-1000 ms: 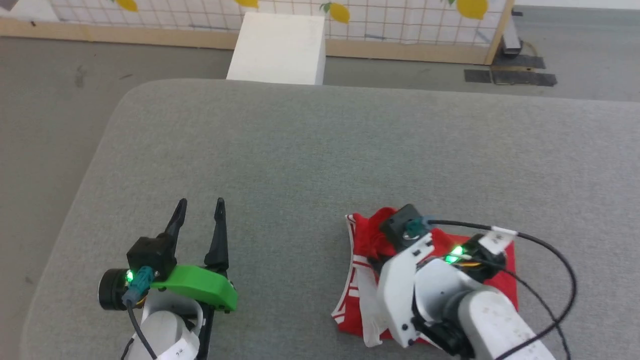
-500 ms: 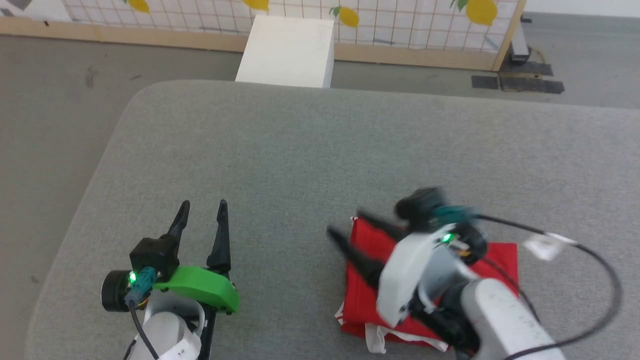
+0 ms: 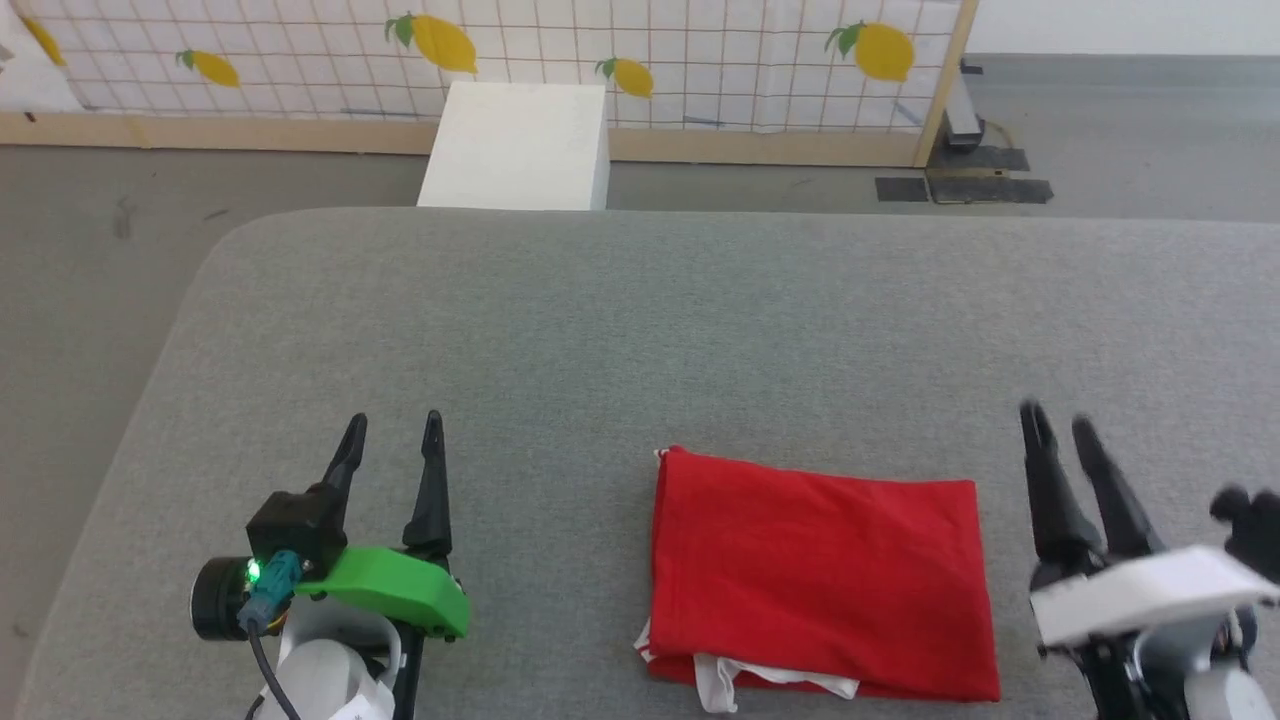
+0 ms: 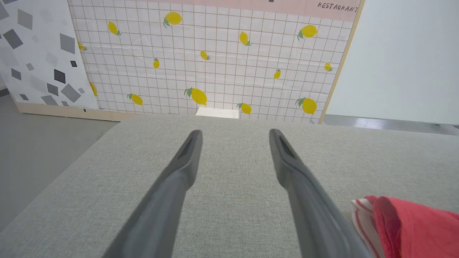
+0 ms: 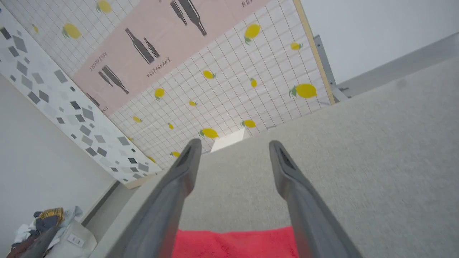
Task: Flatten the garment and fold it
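Grey padded surface carrying garment, folded into a red rectangle, white sleeve edge poking from its near side. Both spread, empty: left gripper well left of garment, right gripper just right. Likely finish: tuck sleeve gently, no dragging layers.

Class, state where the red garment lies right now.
In the head view the garment lies folded on the grey surface, between the left hand and the right hand, nearer the right.

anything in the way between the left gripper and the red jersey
Nothing visible does. Only the bare grey padded surface lies between the left gripper and the folded jersey, which sits apart from it on its right.
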Controlling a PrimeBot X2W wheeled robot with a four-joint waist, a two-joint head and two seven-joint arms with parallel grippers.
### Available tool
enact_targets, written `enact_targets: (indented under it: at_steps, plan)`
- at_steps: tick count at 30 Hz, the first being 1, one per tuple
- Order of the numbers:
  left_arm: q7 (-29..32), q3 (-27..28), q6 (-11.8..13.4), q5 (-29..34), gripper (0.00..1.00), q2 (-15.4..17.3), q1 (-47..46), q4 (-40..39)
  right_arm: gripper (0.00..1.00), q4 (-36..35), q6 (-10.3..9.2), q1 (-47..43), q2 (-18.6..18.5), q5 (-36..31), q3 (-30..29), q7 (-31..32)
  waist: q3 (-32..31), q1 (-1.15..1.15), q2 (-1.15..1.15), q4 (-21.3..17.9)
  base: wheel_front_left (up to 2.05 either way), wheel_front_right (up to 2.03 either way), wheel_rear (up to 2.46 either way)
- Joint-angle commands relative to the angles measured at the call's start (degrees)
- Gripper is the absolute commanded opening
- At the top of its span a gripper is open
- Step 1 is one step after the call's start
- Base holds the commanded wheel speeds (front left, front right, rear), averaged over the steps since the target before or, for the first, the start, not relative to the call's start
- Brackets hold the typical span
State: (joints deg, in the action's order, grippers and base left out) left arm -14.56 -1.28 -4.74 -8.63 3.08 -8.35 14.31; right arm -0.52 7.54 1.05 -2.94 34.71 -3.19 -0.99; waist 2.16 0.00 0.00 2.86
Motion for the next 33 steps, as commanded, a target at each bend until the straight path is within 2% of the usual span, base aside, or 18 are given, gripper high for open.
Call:
enact_targets:
  at_steps: [1, 5, 10, 14, 19, 20, 21, 22, 23, 29, 33]
  plan:
    - [-0.44, 0.06, 0.21, -0.01, 1.0, -0.2, 0.3, -0.21, 1.0, 2.31, -0.05, -1.03, 0.06, 2.37, -1.0, 0.09, -0.01, 0.0, 0.0, -0.35, 0.0, 0.0, 0.0]
    - [-0.44, 0.09, 0.29, 0.0, 1.0, -0.2, 0.24, -0.52, 1.0, 9.88, -0.05, -1.51, 0.06, 8.48, -2.36, 2.21, 0.24, 0.0, 0.0, -0.62, 0.0, 0.0, 0.0]
    - [-0.44, -0.07, 0.24, -0.04, 1.0, -0.2, -0.11, -0.56, 1.0, 18.6, -0.05, 0.26, 0.06, 11.49, -2.27, 7.6, 0.64, 0.0, 0.0, -0.51, 0.0, 0.0, 0.0]
    - [-0.44, -0.39, 0.23, -0.15, 1.0, -0.2, -0.32, -0.34, 1.0, 24.36, -0.05, 2.53, 0.06, 12.63, -1.6, 12.59, 0.8, 0.0, 0.0, -0.21, 0.0, 0.0, 0.0]
    - [-0.44, -0.65, 0.32, -0.27, 1.0, -0.2, -0.47, -0.15, 1.0, 28.83, -0.05, 4.73, 0.06, 10.73, -0.36, 19.0, 0.96, 0.0, 0.0, 0.12, 0.0, 0.0, 0.0]
    - [-0.44, -0.68, 0.35, -0.3, 1.0, -0.2, -0.51, -0.15, 0.72, 29.11, -0.05, 5.14, 0.06, 10.1, -0.24, 19.97, 1.04, 0.0, 0.0, 0.14, 0.0, 0.0, 0.0]
    - [-0.44, -0.67, 0.38, -0.3, 1.0, -0.2, -0.54, -0.17, 0.35, 29.14, -0.05, 5.45, 0.06, 9.34, -0.23, 20.47, 1.1, 0.0, 0.0, 0.11, 0.0, 0.0, 0.0]
    - [-0.44, -0.58, 0.44, -0.29, 1.0, -0.2, -0.54, -0.25, 0.14, 28.9, -0.05, 5.87, 0.06, 8.08, -0.2, 21.01, 1.21, 0.0, 0.0, -0.04, 0.0, 0.0, 0.0]
    - [-0.44, -0.47, 0.5, -0.27, 1.0, -0.2, -0.51, -0.36, 0.0, 28.51, -0.05, 6.22, 0.06, 6.86, -0.11, 21.49, 1.34, 0.0, 0.0, -0.24, 0.0, 0.0, 0.0]
    - [-0.44, 0.97, 0.82, 0.36, 1.0, -0.17, -0.32, -1.86, 0.0, 20.78, -0.05, 9.96, 0.06, -9.27, 2.34, 28.23, 3.03, 0.0, 0.0, -4.08, 0.0, 0.0, 0.0]
    - [-0.44, 1.9, 0.83, 0.86, 1.0, -0.07, -0.72, -3.24, 0.0, 13.92, -0.05, 14.0, -1.86, -20.71, 7.48, 33.42, 4.83, 0.0, 0.0, -8.45, 0.0, 0.0, 0.0]
